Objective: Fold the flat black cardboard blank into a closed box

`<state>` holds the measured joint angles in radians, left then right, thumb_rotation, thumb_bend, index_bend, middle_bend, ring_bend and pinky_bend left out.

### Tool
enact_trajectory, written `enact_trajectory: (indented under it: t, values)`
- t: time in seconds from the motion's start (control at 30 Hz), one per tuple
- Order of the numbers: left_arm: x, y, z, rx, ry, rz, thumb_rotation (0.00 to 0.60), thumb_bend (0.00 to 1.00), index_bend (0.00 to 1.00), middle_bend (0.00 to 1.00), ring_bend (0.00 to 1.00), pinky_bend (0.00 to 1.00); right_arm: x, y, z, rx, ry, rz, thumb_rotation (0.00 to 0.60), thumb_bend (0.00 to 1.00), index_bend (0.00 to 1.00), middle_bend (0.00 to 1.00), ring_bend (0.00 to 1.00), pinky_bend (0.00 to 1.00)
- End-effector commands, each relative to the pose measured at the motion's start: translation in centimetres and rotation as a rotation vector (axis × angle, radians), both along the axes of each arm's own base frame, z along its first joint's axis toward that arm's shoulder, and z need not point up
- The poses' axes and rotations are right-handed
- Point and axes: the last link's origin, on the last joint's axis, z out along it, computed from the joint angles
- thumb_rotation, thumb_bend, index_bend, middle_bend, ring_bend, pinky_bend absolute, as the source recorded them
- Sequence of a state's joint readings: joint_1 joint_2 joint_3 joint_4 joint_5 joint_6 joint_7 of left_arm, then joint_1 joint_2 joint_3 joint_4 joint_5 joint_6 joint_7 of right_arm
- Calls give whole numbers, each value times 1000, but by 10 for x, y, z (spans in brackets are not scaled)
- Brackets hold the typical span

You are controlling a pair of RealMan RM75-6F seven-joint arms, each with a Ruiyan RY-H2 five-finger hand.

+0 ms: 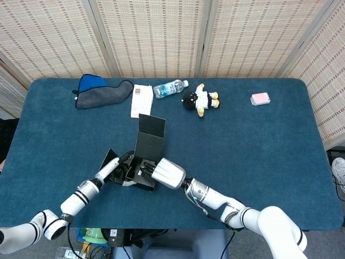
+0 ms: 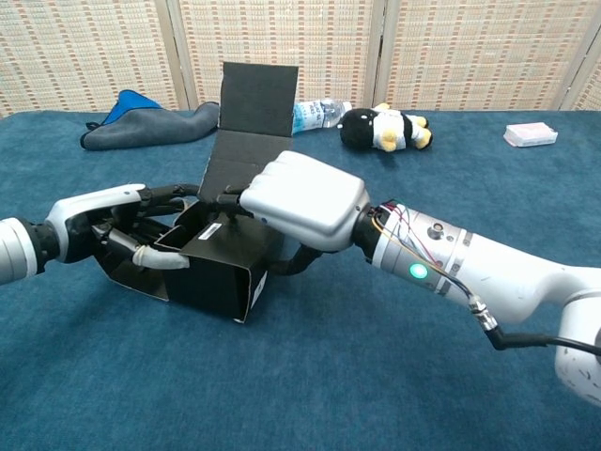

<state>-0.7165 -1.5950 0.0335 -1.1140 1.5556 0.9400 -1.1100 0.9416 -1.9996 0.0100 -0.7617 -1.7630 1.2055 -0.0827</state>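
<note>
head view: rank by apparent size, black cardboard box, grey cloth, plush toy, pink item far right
1. black cardboard box, partly hidden by both hands
2. grey cloth
3. plush toy
4. pink item

Box versus cloth is close; not a firm call.

— Can you read any writing here?

— No, none of it. The black box (image 2: 225,272) has a small white sticker (image 2: 210,230) on an inner flap, but its print is too small to make out.

— What about the white packet (image 1: 142,100) at the far side of the table?

— It carries dark print, maybe a barcode, too blurred to read. The water bottle (image 1: 170,88) has a label as well, and that is also illegible.

— And the arm?

— Only a green light (image 2: 413,272) glows on the right one, with no lettering.
</note>
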Motion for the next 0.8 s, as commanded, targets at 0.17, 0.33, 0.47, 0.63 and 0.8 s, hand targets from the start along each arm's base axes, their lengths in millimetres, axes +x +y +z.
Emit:
enact_trajectory:
  t: [0.17, 0.33, 0.47, 0.63, 0.8]
  values:
    - [0, 0, -2, 18, 4, 5, 600, 166, 78, 167, 553, 695, 0, 4, 1, 16, 9, 8, 600, 224, 268, 345, 749, 1000]
    - [0, -1, -2, 21, 7, 5, 600, 166, 78, 167, 553, 695, -3, 5, 0, 34, 30, 4, 600, 281, 295, 367, 758, 1000]
    - [-1, -1, -2, 24, 8, 6, 600, 166, 77, 167, 553, 695, -4, 5, 1, 48, 45, 2, 600, 327, 324, 387, 765, 1000]
    - [-1, -2, -1, 29, 10, 4, 600, 166, 77, 167, 553, 695, -5, 5, 1, 66, 76, 2, 600, 350, 358, 412, 774, 1000]
    - [-3, -2, 1, 42, 15, 2, 600, 166, 73, 159, 553, 695, -3, 4, 3, 85, 104, 7, 600, 408, 389, 432, 776, 1000]
